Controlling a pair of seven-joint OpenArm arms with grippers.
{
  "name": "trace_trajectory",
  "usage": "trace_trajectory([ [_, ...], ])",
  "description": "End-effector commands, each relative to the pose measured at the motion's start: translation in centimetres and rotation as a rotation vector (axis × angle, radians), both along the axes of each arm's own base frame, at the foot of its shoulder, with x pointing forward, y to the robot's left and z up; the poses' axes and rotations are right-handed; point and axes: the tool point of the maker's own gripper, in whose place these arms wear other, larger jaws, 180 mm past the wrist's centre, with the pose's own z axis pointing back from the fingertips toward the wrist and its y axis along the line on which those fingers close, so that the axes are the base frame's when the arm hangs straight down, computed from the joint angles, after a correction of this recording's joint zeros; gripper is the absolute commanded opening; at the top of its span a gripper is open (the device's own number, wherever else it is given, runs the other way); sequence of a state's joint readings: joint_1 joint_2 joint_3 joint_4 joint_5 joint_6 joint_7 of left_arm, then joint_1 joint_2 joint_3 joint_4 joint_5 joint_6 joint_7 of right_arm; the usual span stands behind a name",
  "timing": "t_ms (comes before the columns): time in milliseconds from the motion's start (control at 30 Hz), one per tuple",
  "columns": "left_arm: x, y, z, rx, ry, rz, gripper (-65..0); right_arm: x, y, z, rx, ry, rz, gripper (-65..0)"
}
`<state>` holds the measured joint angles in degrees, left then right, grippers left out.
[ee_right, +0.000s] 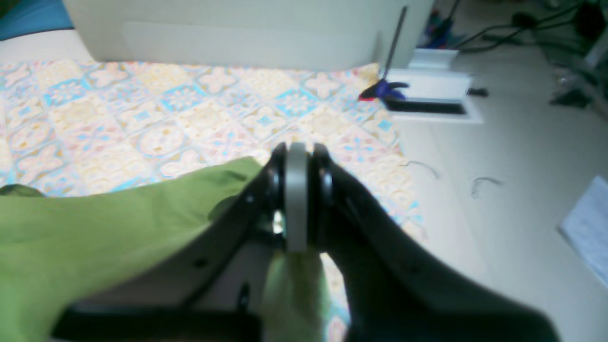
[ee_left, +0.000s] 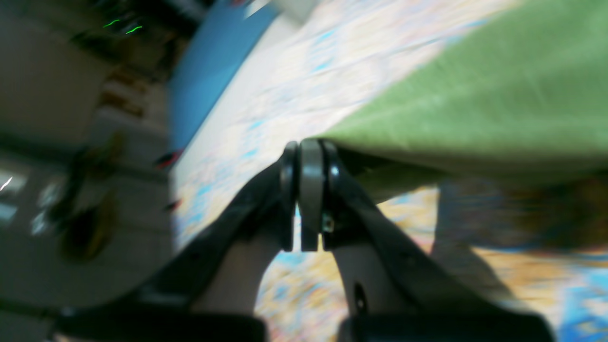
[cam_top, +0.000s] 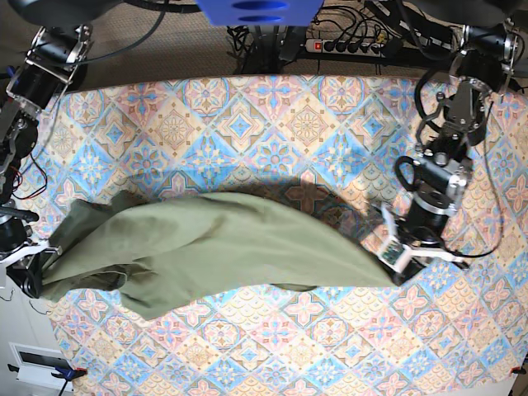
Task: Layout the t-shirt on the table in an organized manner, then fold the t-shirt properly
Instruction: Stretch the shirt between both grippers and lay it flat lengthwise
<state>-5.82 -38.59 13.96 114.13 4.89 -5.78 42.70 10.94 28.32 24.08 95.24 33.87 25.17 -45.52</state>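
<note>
Both hands clamped on t-shirt point(cam_top: 223, 252): left hand point(cam_top: 394, 266), right hand point(cam_top: 41, 268). Soft, limp, sags over surface point(cam_top: 272, 124); grip corners.

My arms are black metal with silver joints and loose black cables. My left gripper point(ee_left: 311, 190) has two black curved fingers with grey pads and one small screw. My right gripper point(ee_right: 297, 194) looks the same.
</note>
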Motion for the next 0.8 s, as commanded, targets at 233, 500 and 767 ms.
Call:
trace_trajectory([
  [233,1.0,4.5,4.5,-0.052,-0.117,0.112,-65.0,0.1,-0.9,2.2,-0.012,-0.064,-0.011,-63.9],
  [500,1.8,8.5,2.9,-0.137,-0.109,0.276,-63.0,0.4,0.0,1.8,-0.017,-0.052,0.013,-63.9],
  [767,2.0,9.1,0.3,-0.052,-0.099,0.378,-40.3,1.7,-0.8,-0.2,0.059,-0.011,-0.011,-63.9],
])
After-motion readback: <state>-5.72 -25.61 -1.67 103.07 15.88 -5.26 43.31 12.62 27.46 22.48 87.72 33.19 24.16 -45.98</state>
